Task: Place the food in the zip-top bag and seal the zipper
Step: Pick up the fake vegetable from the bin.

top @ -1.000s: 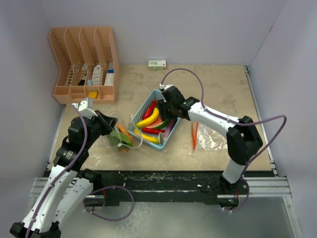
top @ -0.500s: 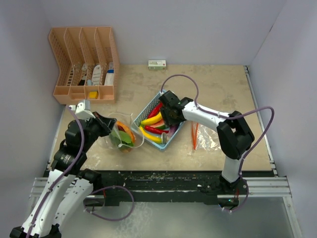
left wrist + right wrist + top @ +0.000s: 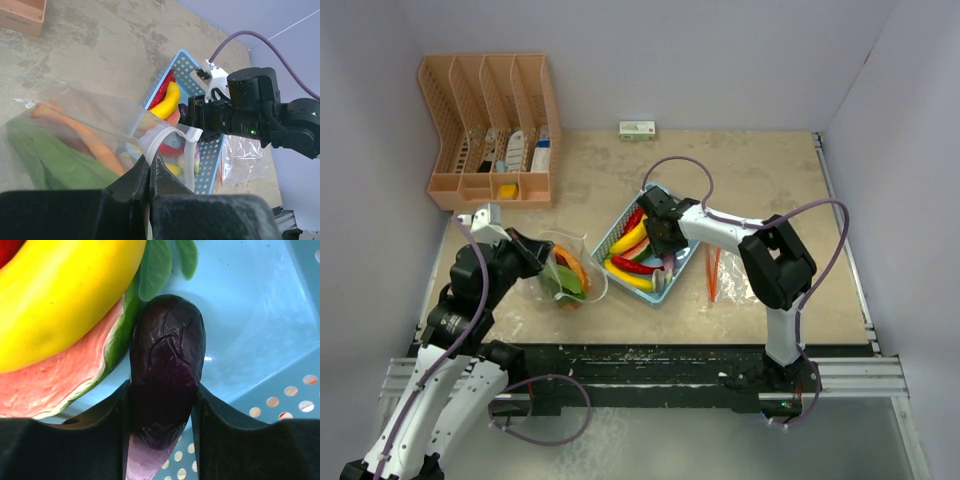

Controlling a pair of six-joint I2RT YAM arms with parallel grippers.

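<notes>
The clear zip-top bag (image 3: pixel 565 275) lies at the left with green and orange food inside. My left gripper (image 3: pixel 542 262) is shut on its white zipper rim (image 3: pixel 165 137), holding the mouth open towards the basket. The light-blue basket (image 3: pixel 612 232) holds yellow bananas (image 3: pixel 628 240), red chilli peppers (image 3: pixel 630 265), a watermelon slice (image 3: pixel 55 390) and a purple eggplant (image 3: pixel 167 355). My right gripper (image 3: pixel 665 250) is down inside the basket, its fingers pressed on both sides of the eggplant.
An orange file organizer (image 3: pixel 490 125) stands at the back left. A small white box (image 3: pixel 637 129) lies by the back wall. A second clear bag (image 3: pixel 735 280) with a red zipper lies right of the basket. Walls close both sides.
My right gripper has moved down and towards the near end of the basket onto the eggplant. The basket has shifted and turned slightly. The left gripper still holds the bag.
</notes>
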